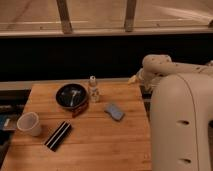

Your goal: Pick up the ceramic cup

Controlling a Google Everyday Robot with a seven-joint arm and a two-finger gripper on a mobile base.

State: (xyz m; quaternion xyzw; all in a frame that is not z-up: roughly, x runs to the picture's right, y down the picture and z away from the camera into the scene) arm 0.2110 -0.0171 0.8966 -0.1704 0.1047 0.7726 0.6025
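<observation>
The ceramic cup is a small plain white handleless cup. It stands upright near the left edge of the wooden table. The gripper shows as a pale tip at the end of the white arm, by the table's back right corner. It is far to the right of the cup and holds nothing that I can see.
A dark round bowl sits at the back middle, with a small clear bottle right beside it. A blue flat object lies right of centre. A black striped bar lies near the cup. The robot's white body fills the right.
</observation>
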